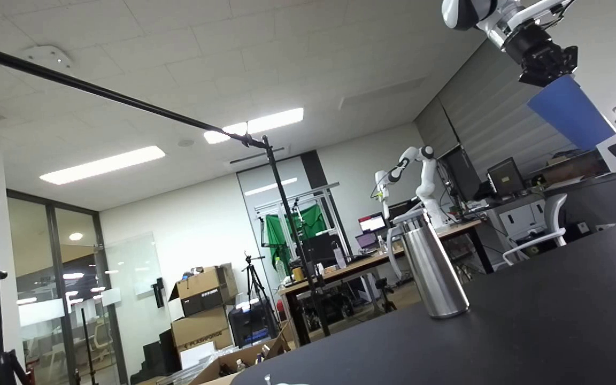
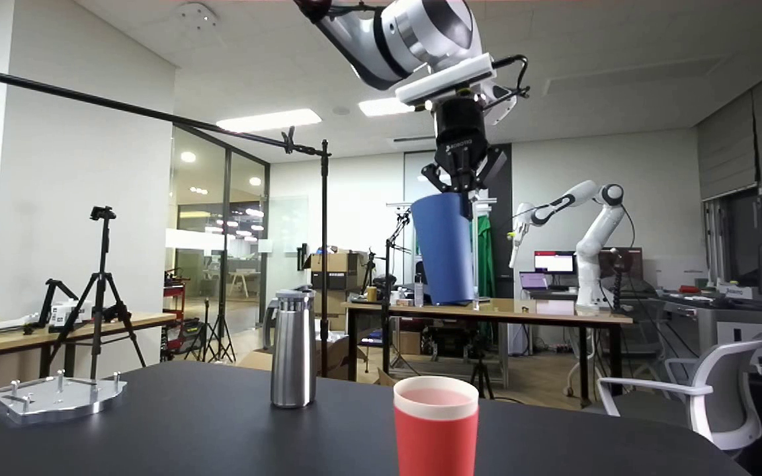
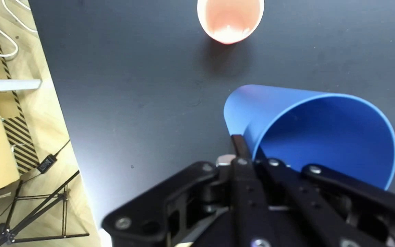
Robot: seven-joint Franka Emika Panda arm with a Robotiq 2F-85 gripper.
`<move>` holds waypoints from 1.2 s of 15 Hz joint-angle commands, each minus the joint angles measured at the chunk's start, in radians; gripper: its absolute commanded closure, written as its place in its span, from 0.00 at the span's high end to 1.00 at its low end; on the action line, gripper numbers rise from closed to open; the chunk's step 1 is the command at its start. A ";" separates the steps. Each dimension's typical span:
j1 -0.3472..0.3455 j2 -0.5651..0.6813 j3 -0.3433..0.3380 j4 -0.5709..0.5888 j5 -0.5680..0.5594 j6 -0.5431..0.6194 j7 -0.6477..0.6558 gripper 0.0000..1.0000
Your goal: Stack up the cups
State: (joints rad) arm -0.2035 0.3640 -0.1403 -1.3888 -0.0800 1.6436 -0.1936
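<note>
Evidently, blue cup point(image 2: 444, 254): held in the air, mouth upward, well above the tabletop point(image 2: 209, 423); judging by the task, the piece to be nested.
Fingers point(image 3: 245, 185): closed together with only the blue cup's wall between, one apparently inside the mouth and one outside, so the lower body and base are left free to enter another cup.
Tilt: the blue cup leans in both exterior views, likely since it hangs from one side of its rim; it would probably need straightening before release.
Red cup point(image 2: 436, 439): upright, mouth up, seemingly on the tabletop, though its foot is out of frame; open that way, it suits as receiver. Whether the white band at its top is its own rim or a cup nested within, I cannot tell.
Gap: the cups are apart; the wrist view shows the red cup beyond the blue cup's base, so more carrying looks necessary.
</note>
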 commanded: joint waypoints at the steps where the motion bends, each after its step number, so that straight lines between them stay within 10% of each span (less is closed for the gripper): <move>1: -0.015 -0.101 -0.001 -0.113 0.001 -0.008 -0.042 0.01; 18: -0.038 -0.223 -0.045 -0.379 -0.024 -0.037 -0.089 0.01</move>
State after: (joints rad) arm -0.2395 0.1785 -0.1766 -1.7257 -0.0842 1.6144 -0.2799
